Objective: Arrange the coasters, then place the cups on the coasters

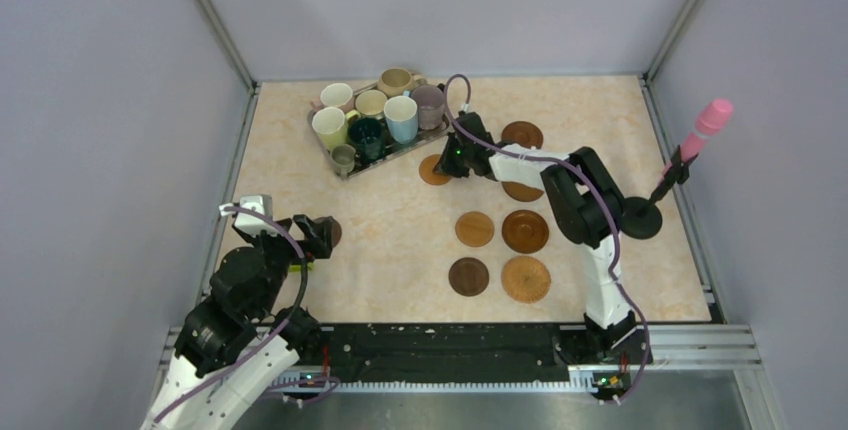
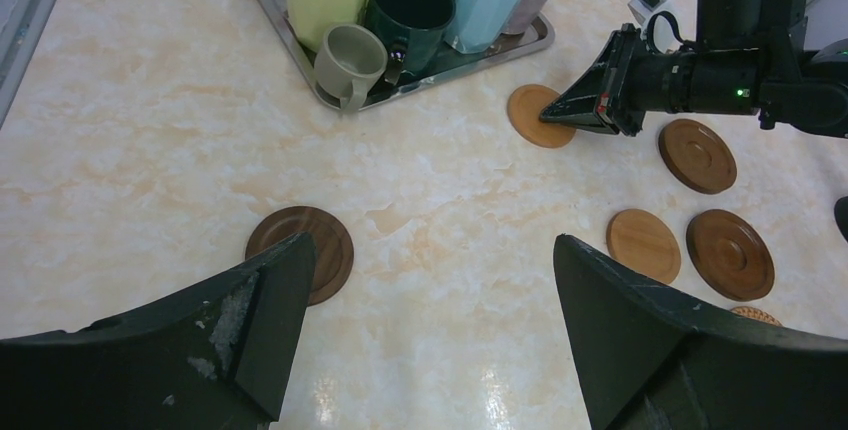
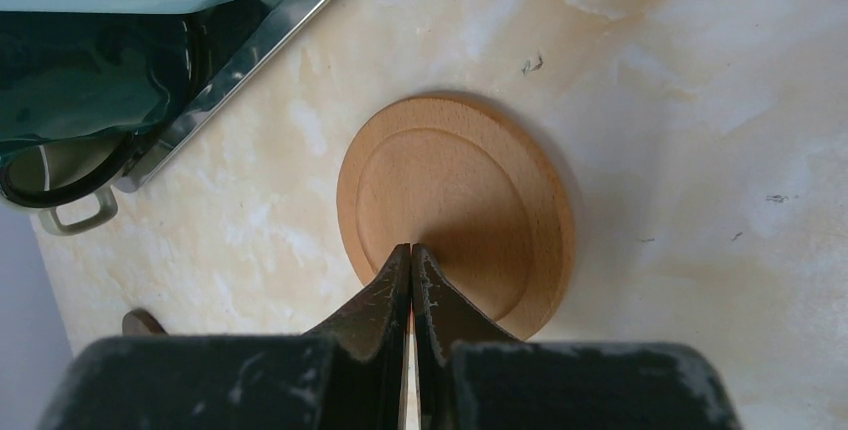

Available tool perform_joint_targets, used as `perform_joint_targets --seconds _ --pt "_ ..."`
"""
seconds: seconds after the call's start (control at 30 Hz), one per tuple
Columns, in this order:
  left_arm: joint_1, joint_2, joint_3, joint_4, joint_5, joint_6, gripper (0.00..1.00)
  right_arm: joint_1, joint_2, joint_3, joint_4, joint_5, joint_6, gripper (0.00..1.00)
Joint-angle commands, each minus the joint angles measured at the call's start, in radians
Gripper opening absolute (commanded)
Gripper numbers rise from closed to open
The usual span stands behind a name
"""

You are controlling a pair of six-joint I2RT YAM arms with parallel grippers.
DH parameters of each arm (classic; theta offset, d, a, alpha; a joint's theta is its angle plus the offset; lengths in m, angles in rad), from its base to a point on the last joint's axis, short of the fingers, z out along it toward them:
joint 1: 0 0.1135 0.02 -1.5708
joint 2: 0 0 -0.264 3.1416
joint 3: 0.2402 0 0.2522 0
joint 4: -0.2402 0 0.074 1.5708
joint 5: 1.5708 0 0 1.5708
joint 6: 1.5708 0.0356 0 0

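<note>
Several cups point(image 1: 370, 115) stand packed on a silver tray point(image 1: 400, 153) at the back. My right gripper point(image 1: 447, 165) is shut, its tips point(image 3: 411, 248) resting on top of a light tan coaster point(image 3: 470, 190) just beside the tray's corner, nothing between the jaws. Other coasters lie to the right: dark ones point(image 1: 522, 134) point(image 1: 525, 231) point(image 1: 468, 276) and tan ones point(image 1: 475, 228) point(image 1: 526, 278), plus one half hidden under the right arm point(image 1: 522, 192). My left gripper point(image 2: 430, 242) is open above bare table, with a dark brown coaster point(image 2: 318, 235) by its left finger.
A black round base point(image 1: 640, 218) with a pink-tipped stick point(image 1: 710, 120) stands at the right edge. The grey-olive cup point(image 2: 350, 58) sits at the tray's near corner. Grey walls close in the table on three sides.
</note>
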Motion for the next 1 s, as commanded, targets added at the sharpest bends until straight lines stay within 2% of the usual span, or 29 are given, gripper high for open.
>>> perform_joint_targets --seconds 0.0,0.57,0.97 --pt "0.003 -0.01 0.003 0.028 -0.015 0.001 0.94 0.008 -0.01 0.022 -0.093 0.083 -0.046 0.0" --pt "0.002 0.013 0.003 0.032 -0.012 0.001 0.94 -0.014 -0.145 -0.08 -0.215 0.25 -0.134 0.0" --pt "0.003 0.016 0.004 0.029 -0.017 0.001 0.93 -0.118 -0.031 0.012 -0.253 0.291 -0.207 0.0"
